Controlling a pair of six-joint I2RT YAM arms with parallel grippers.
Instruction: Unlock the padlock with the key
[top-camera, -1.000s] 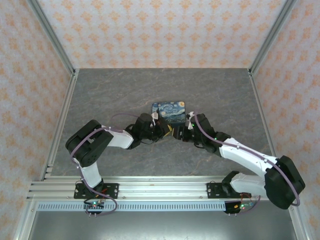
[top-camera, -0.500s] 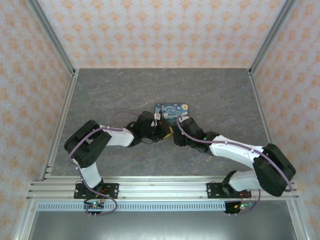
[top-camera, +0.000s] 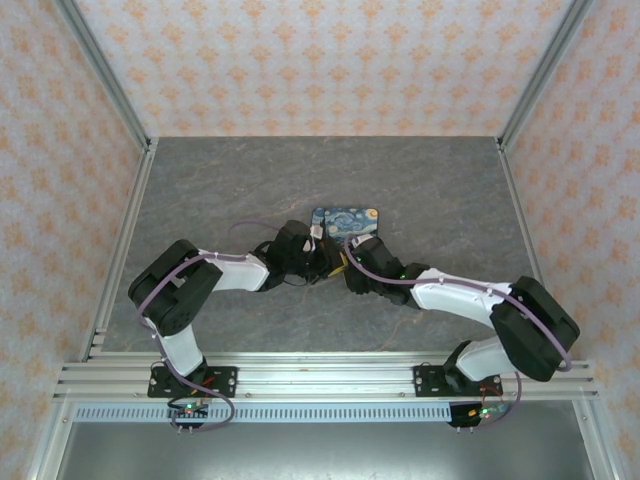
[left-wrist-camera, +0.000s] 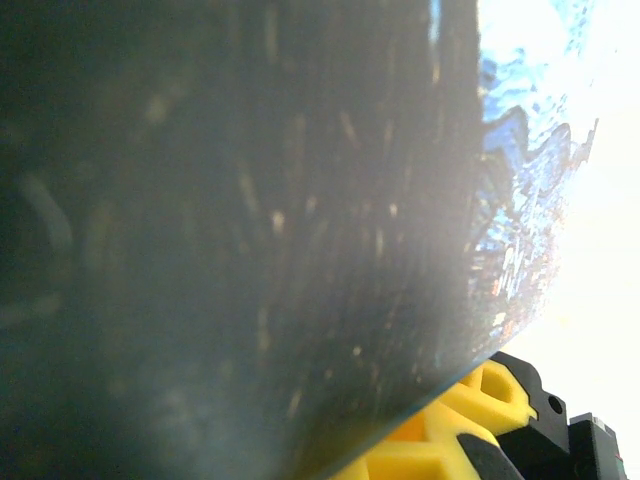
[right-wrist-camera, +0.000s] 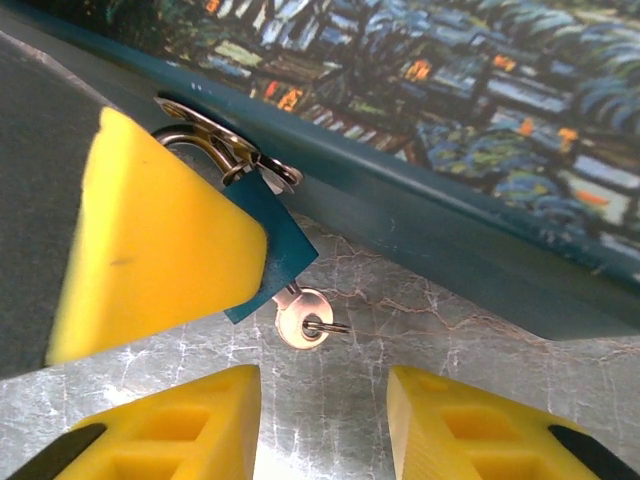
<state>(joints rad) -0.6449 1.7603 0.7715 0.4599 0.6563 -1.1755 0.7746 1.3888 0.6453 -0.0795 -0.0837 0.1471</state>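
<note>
Your left fingers (right-wrist-camera: 150, 230) pinch the teal padlock (right-wrist-camera: 274, 252), hasped to the Starry Night box (right-wrist-camera: 480, 90); its key (right-wrist-camera: 297, 325) sits at twelve o'clock of your parted, empty right fingers (right-wrist-camera: 180, 420). Grey marbled worktop (top-camera: 250, 180), orange-patterned walls (top-camera: 320, 60).

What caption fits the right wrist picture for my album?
Left gripper holds the teal padlock on the painted box; right gripper open before the inserted key.

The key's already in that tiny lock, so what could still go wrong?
The key is small and lies just ahead of the open right gripper; closing off-centre might knock it instead of catching it.
The padlock looks pinched by the left gripper; turning the key could twist it loose.
The padlock hangs on the box, so a tug may drag the box.
</note>
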